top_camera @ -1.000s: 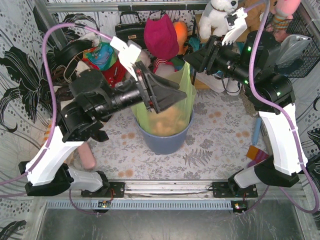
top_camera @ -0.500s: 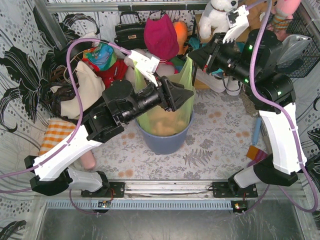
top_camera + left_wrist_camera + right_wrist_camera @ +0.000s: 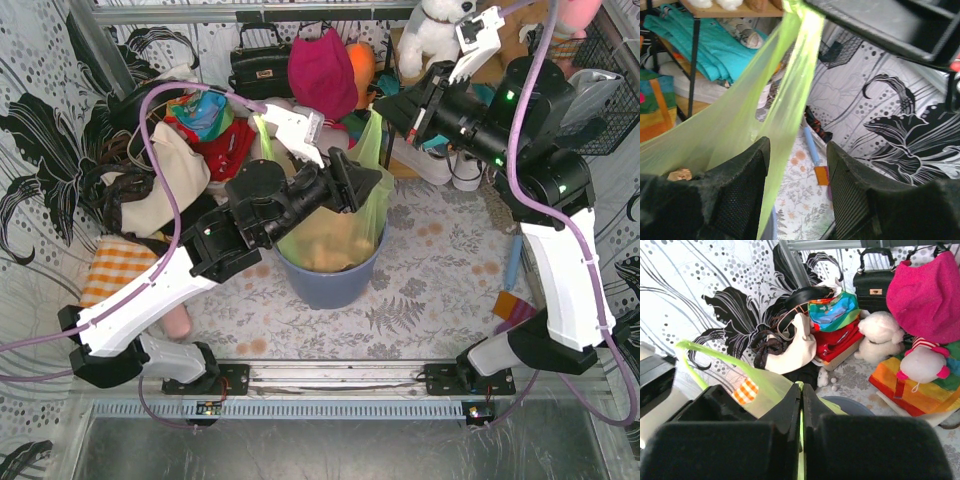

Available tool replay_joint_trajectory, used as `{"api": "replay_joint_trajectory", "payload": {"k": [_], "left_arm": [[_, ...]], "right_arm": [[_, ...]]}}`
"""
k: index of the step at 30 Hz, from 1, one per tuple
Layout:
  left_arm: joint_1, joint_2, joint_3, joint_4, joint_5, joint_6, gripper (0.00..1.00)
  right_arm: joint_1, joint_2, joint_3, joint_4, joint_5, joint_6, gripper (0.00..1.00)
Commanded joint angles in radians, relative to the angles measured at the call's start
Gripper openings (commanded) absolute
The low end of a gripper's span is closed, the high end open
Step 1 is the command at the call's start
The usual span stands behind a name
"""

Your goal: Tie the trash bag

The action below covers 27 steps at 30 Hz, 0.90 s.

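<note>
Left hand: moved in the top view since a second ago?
Yes. The left hand has come lower over the blue-grey bin, its fingers still near the raised corner of the trash bag.

The trash bag point(image 3: 370, 145) sits in the bin point(image 3: 330, 285) at the middle of the bench point(image 3: 430, 290), its far right corner stretched up to the right pincer point(image 3: 385, 108) behind the bin, the left pincer point(image 3: 372, 185) over the bin's mouth straddling that strand, and a handbag point(image 3: 262, 65) at the back left.
</note>
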<state>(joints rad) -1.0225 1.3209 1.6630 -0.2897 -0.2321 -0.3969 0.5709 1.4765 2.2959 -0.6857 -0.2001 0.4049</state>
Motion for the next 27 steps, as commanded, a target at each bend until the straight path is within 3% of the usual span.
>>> {"api": "replay_joint_trajectory", "payload": {"k": [1, 8, 14, 21, 27], "left_arm": [[-0.007, 0.005, -0.022, 0.066, -0.096, 0.046, 0.60], [-0.007, -0.015, -0.048, 0.255, -0.036, 0.188, 0.77], [-0.006, 0.043, 0.041, 0.265, 0.003, 0.294, 0.78], [0.018, 0.045, -0.034, 0.393, 0.049, 0.333, 0.77], [0.105, 0.009, -0.148, 0.527, 0.204, 0.278, 0.77]], "right_arm": [[0.000, -0.061, -0.052, 0.119, -0.073, 0.031, 0.00], [0.000, -0.114, -0.140, 0.139, -0.080, 0.041, 0.00], [0.000, -0.127, -0.160, 0.144, -0.102, 0.053, 0.00], [0.001, -0.138, -0.169, 0.143, -0.108, 0.056, 0.00], [0.001, -0.144, -0.165, 0.141, -0.125, 0.058, 0.00]]}}
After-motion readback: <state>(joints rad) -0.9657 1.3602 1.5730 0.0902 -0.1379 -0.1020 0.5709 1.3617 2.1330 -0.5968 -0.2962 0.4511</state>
